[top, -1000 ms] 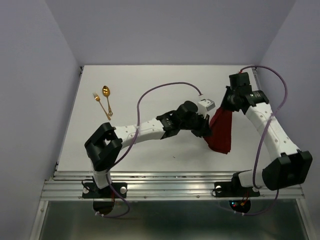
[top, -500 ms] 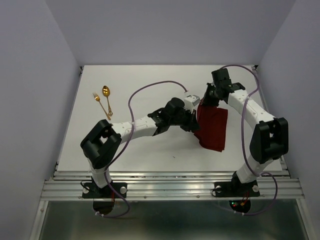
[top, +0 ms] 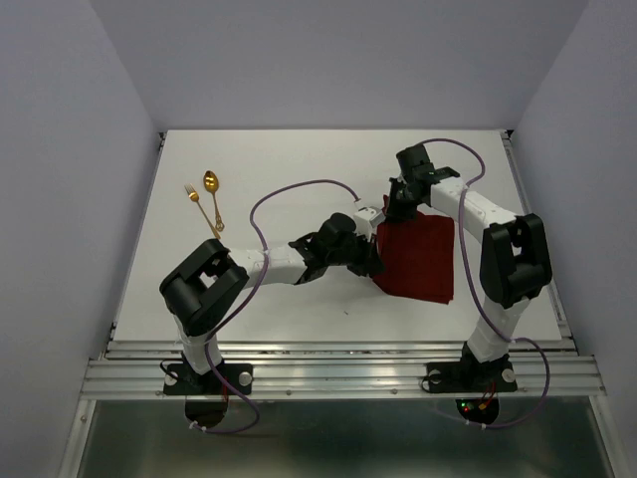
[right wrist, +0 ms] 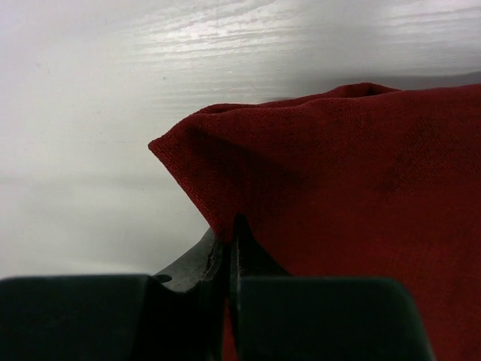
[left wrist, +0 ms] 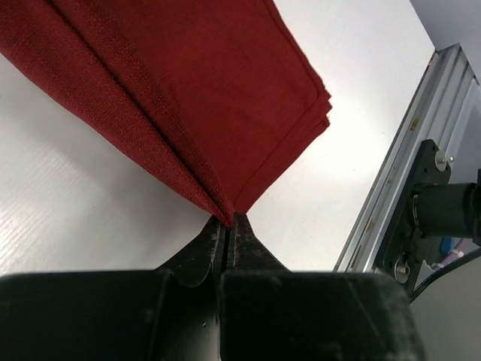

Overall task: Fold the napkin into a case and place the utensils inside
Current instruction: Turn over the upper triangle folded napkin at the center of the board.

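While left hand (top: 375,259) pinches it, napkin (top: 420,261) lies rightward.

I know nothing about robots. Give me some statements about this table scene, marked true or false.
1. Both the left gripper and the right gripper are clamped on the napkin. True.
2. The spoon lies on the napkin. False: it lies on the bare table, far from it.
3. The fork lies beside the spoon. True.
4. The napkin is a single flat layer. False: it is folded, with several layers showing at its corner.
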You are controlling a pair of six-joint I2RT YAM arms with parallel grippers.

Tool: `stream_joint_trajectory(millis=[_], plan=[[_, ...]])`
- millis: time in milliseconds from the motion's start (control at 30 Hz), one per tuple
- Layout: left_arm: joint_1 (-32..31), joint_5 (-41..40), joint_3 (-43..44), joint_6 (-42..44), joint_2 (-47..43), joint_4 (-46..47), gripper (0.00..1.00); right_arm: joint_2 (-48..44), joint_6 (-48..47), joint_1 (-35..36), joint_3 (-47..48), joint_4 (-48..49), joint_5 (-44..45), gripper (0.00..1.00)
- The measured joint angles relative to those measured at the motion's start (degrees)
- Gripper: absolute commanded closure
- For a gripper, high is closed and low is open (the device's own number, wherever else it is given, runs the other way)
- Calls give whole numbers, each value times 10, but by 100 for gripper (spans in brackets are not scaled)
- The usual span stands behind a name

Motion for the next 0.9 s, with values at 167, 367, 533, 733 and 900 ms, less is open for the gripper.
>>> stream_joint_trajectory(millis=[167, 367, 533, 733, 900], plan=[[1, -3, -23, -3, 0, 9, 100, 42, -7, 24, 20, 0, -13, 99], [2, -11, -68, -3, -9, 25, 87, 77, -9, 59, 37, -2, -13, 99], [0, 11, -96, -3, -20, 21, 45, 90, -9, 85, 43, 4, -6, 99], [-15, 43, -140, -14, -81, -10, 34, 91, -9, 96, 45, 46, 16, 99], [-6, 35, -170, -36, -175, -27, 37, 91, -9, 104, 45, 55, 22, 99]])
